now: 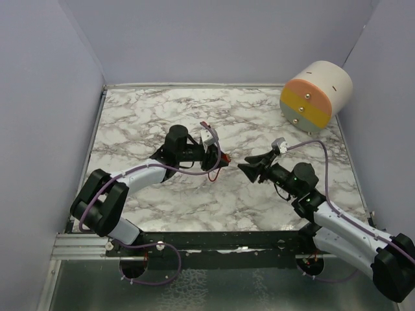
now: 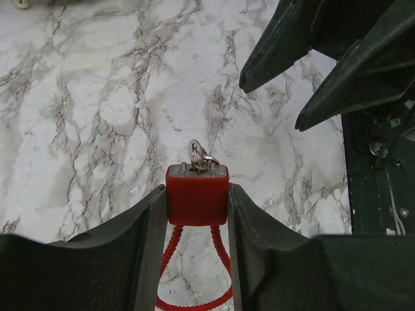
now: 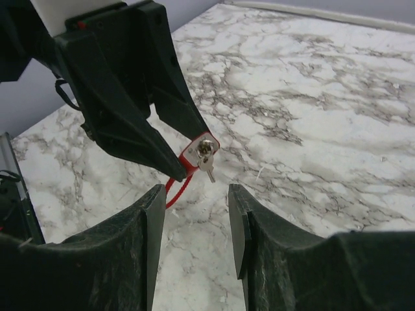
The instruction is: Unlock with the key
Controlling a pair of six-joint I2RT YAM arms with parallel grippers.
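A: Where is the red padlock (image 2: 196,194) found?
B: It is clamped in the left gripper (image 2: 196,189), above the middle of the marble table (image 1: 259,116) (a key (image 2: 198,157) is seen sticking from it).
A: And the right gripper (image 3: 194,194)?
B: Held agape and empty, just right of the padlock.

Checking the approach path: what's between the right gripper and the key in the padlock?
Nothing: in the right wrist view only bare marble table shows between the open right gripper and the key.
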